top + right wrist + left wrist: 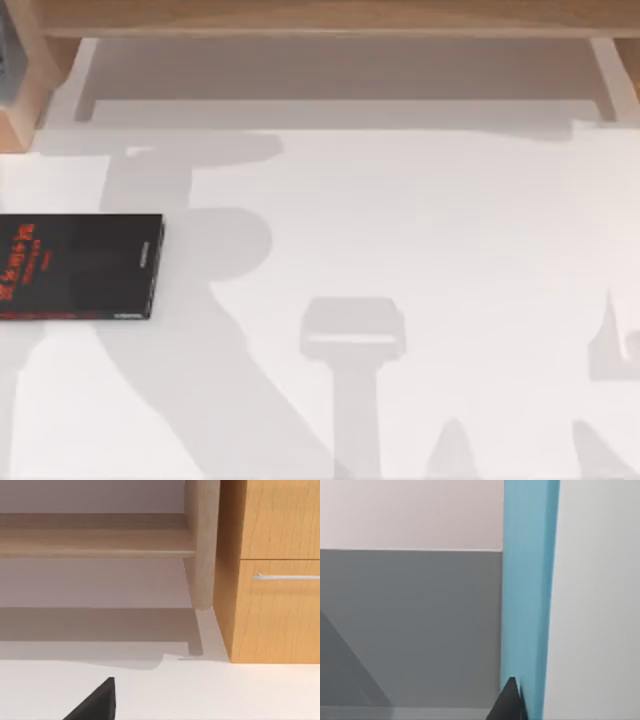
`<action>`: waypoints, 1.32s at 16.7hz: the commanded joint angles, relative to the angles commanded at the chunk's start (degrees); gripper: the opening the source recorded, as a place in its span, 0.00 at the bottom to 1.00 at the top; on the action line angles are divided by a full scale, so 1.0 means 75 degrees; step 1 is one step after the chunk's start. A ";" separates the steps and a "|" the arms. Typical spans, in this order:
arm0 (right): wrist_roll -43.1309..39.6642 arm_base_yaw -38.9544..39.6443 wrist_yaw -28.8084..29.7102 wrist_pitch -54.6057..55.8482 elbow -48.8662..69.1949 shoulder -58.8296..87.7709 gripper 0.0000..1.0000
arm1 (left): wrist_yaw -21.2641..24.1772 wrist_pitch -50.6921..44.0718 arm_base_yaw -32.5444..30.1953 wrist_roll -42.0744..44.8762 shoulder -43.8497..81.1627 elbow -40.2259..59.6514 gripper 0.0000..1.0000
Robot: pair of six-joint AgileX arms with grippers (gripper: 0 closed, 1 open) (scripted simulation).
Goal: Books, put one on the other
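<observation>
Left claw: by light blue book, grip unclear | black book: flat, table left; right claw: unclear

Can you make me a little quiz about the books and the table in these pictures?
1. True or false: the black book lies flat at the left side of the white table in the top view.
2. What colour is the lettering on the black book? A) red B) green C) white
3. Fill in: in the left wrist view, the book close to the left end effector is light ____.

Key: 1 true. 2 A. 3 blue. You cannot tell from these pictures whether the left end effector grips the blue book. The wooden cabinet shows in the right wrist view, with a dark tip of the right end effector.
</observation>
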 joint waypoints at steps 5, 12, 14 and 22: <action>0.0000 0.0000 0.0000 0.0000 0.0000 0.0000 1.00 | -0.1113 0.0601 0.0025 0.1610 -0.1312 -0.1149 0.00; 0.0000 0.0000 0.0000 0.0000 0.0000 0.0000 1.00 | -0.3151 0.1343 0.0021 0.6329 -0.3859 -0.4252 0.00; 0.0000 0.0000 0.0000 0.0000 0.0000 0.0000 1.00 | -0.3404 0.1355 -0.0247 0.7799 -0.4427 -0.5282 0.00; 0.0000 0.0000 0.0000 0.0000 0.0000 0.0000 1.00 | -0.2853 0.0472 -0.2300 1.1645 -0.5118 -0.8751 0.00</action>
